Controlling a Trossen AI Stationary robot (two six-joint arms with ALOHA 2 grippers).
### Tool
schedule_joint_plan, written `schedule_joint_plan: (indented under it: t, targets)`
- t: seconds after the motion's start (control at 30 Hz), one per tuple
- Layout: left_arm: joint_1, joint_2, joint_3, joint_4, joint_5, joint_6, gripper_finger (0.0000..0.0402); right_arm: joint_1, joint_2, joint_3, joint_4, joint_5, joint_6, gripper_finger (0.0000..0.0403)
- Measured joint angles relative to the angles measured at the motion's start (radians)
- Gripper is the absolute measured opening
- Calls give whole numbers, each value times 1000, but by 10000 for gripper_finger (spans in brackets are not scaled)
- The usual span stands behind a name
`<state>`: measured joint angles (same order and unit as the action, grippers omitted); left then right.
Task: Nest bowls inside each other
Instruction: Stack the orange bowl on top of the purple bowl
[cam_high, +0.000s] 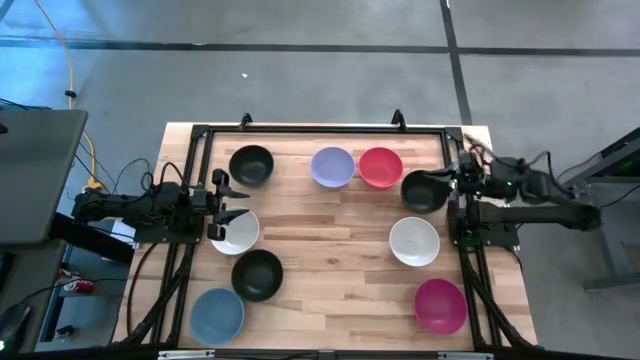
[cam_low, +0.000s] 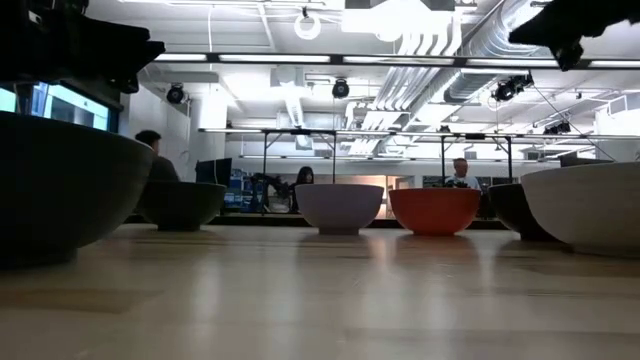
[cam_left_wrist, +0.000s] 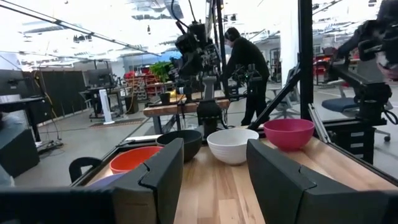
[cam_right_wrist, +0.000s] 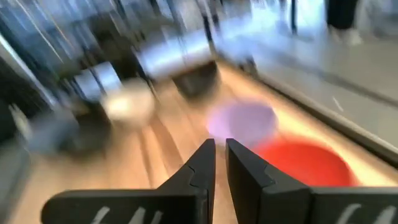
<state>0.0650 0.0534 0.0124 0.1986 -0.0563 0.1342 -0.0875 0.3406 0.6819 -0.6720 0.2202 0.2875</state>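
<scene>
Right gripper (cam_high: 452, 181) holds a black bowl (cam_high: 423, 191) by its rim.

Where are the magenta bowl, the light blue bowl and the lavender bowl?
magenta bowl (cam_high: 440, 305): high view, on its inner floor.
light blue bowl (cam_high: 217, 315): high view, on its inner floor.
lavender bowl (cam_high: 332, 166): high view, on its inner floor.

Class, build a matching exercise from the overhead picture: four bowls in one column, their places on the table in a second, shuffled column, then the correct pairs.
Bowls
1. magenta bowl
2. light blue bowl
3. lavender bowl
4. red bowl

Places
A. beside the lavender bowl, toward the right arm
B. near corner on the right arm's side
C. far row, next to a black bowl
D. near corner on the left arm's side

Pairs: 1-B, 2-D, 3-C, 4-A
</scene>
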Motion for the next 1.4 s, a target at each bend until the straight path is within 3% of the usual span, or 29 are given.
schedule_joint_plan:
  t: [0.17,0.27,0.4,0.53,0.67,0.87,1.1,1.3,1.4]
  targets:
    - [0,0,0,0,-17,-27,163,-22,281,295,-542,142,27,30]
    - [0,0,0,0,-17,-27,163,-46,422,427,-740,266,11,30]
    - [-1,0,0,-9,-15,-43,163,-57,516,512,-752,398,-134,30]
    - [0,0,0,-48,-9,-53,163,-57,570,552,-700,420,-267,30]
    - [0,0,0,-60,-9,-53,163,-58,604,587,-701,320,-298,30]
    - [0,0,0,-60,-8,-53,163,-135,655,615,-676,71,-346,30]
    - [0,0,0,-43,-8,-80,163,-438,746,613,-686,-180,-403,30]
    - [0,0,0,-37,-8,-109,163,-674,849,613,-556,-373,-506,30]
    - [0,0,0,-37,-8,-109,163,-771,912,613,-492,-517,-503,31]
